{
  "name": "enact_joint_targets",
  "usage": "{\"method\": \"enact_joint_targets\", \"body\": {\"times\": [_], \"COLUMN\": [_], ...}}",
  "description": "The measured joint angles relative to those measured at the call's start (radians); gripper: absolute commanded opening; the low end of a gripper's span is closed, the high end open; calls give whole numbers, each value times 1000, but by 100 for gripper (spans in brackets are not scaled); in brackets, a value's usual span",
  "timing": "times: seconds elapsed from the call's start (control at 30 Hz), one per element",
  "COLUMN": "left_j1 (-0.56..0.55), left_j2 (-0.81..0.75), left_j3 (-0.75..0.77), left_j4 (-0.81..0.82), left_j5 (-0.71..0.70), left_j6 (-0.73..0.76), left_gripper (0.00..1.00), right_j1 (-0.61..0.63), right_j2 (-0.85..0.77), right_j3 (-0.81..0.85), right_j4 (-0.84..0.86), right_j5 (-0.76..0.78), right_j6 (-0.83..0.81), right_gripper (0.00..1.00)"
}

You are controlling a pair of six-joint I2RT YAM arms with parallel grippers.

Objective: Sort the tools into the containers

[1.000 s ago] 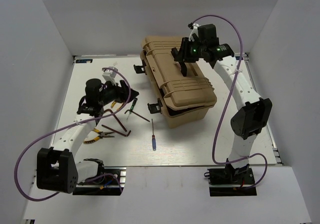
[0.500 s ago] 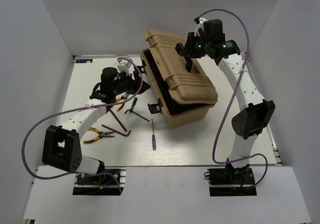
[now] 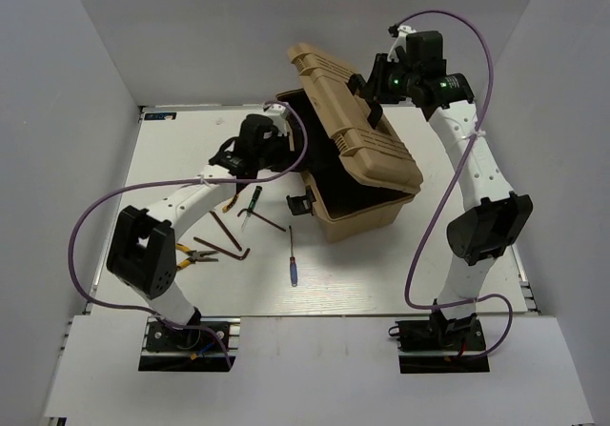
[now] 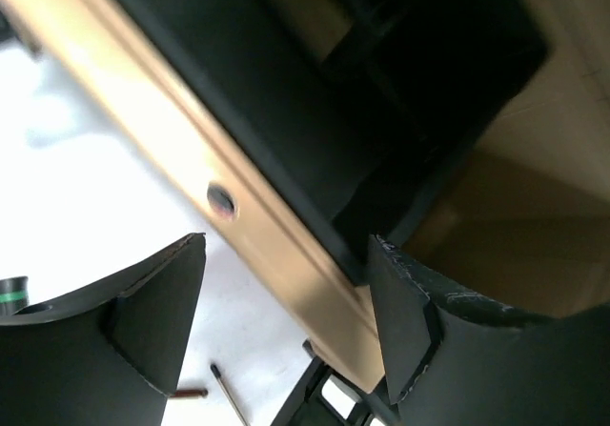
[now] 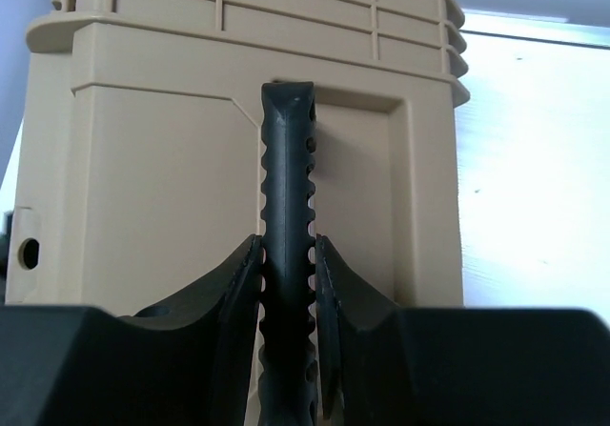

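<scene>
The tan toolbox (image 3: 367, 212) stands at the table's back middle with its lid (image 3: 376, 150) tilted up. My right gripper (image 3: 371, 92) is shut on the lid's black handle (image 5: 288, 178) and holds the lid (image 5: 143, 178) raised. My left gripper (image 3: 283, 131) is open and empty at the box's left rim; its fingers (image 4: 157, 312) straddle the tan rim (image 4: 276, 254) beside the black inner tray (image 4: 286, 111). A blue-handled screwdriver (image 3: 294, 270), yellow-handled pliers (image 3: 184, 254) and dark L-shaped rods (image 3: 229, 245) lie on the table left of the box.
A small green-handled tool (image 3: 252, 198) and another bent rod (image 3: 272, 223) lie near the box's black front latch (image 3: 297, 203). White walls close in the table on three sides. A purple cable loops off each arm.
My right gripper has lifted the lid by its handle from nearly closed to well open. My left arm has swung right from above the tools to the box's left rim.
</scene>
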Motion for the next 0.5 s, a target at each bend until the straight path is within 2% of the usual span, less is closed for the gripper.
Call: {"method": "enact_joint_targets", "body": {"times": [0.2,0.5], "left_j1": [-83,-150], "left_j2": [59,110], "left_j3": [73,161], "left_j4": [-88,-179], "left_j5": [-156,-315], "left_j6": [-10,-16], "left_gripper": [79,79], "right_j1": [-31,-61], "right_j2": [-15,-42], "right_j3": [0,-16], "right_j4": [-9,-20], "right_j5": [16,26], "right_j6": [-3,-12], "right_gripper": [0,0]}}
